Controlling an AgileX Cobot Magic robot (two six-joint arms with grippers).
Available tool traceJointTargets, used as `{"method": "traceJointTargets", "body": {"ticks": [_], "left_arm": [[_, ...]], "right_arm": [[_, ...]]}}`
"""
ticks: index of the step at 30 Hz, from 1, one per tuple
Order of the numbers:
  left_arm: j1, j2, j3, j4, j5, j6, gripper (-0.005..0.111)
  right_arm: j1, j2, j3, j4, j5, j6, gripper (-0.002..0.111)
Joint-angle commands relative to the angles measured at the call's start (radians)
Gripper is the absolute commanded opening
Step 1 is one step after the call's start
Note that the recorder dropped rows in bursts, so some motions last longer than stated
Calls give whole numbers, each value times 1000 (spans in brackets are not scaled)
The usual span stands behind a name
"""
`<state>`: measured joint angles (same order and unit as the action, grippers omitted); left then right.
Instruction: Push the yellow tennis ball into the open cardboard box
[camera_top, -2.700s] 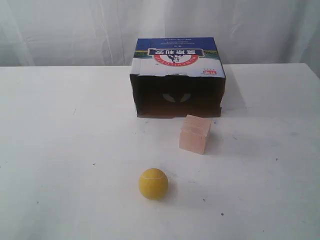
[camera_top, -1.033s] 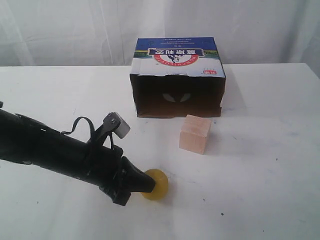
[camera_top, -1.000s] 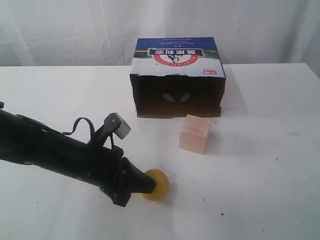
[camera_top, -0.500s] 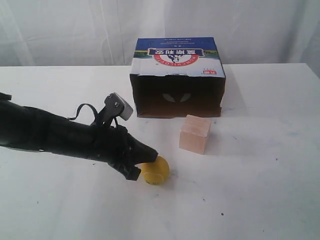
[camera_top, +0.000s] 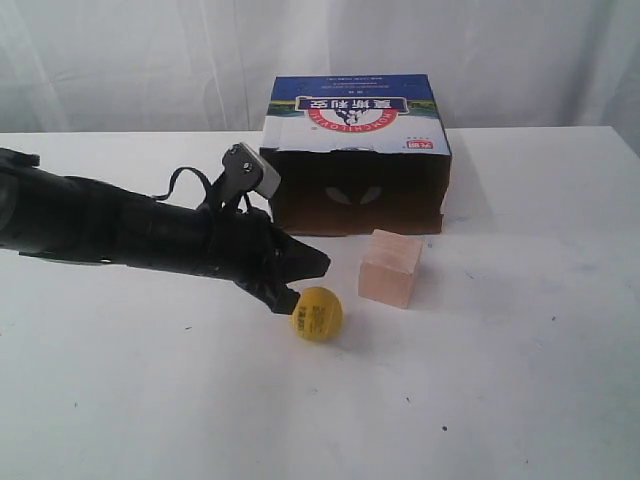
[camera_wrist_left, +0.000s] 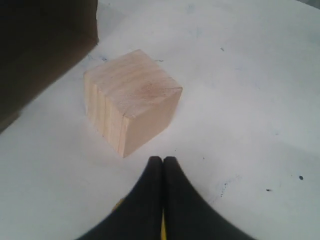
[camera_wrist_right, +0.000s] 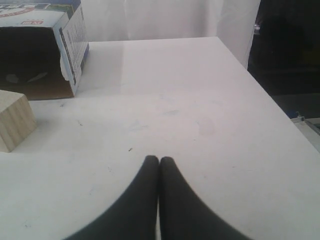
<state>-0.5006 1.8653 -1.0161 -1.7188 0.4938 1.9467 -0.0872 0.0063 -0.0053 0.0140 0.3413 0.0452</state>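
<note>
The yellow tennis ball lies on the white table, in front of the open cardboard box and left of the pale pink block. My left gripper is shut and empty, its tips just above and behind the ball. In the left wrist view the shut left gripper points at the pink block, and only slivers of the tennis ball show under the fingers. The dark box opening is beside the block. My right gripper is shut over bare table.
The pink block stands between the ball and the right part of the box mouth. The table's right edge runs well to the right of the right gripper. A white curtain hangs behind the table.
The left arm came in from the left and swept toward the box. The ball rolled a short way toward the box, ending beside the pink block.
</note>
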Motion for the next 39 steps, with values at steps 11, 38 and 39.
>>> {"method": "traceJointTargets", "body": {"ticks": [11, 38, 39], "left_arm": [[0, 209, -101, -26, -28, 123, 0], [21, 218, -231, -26, -209, 170, 0], [35, 218, -239, -26, -207, 170, 0]], "right_arm": [[-4, -6, 5, -6, -5, 4, 0], [-4, -6, 5, -6, -5, 4, 0], [-4, -6, 5, -6, -5, 4, 0]]}}
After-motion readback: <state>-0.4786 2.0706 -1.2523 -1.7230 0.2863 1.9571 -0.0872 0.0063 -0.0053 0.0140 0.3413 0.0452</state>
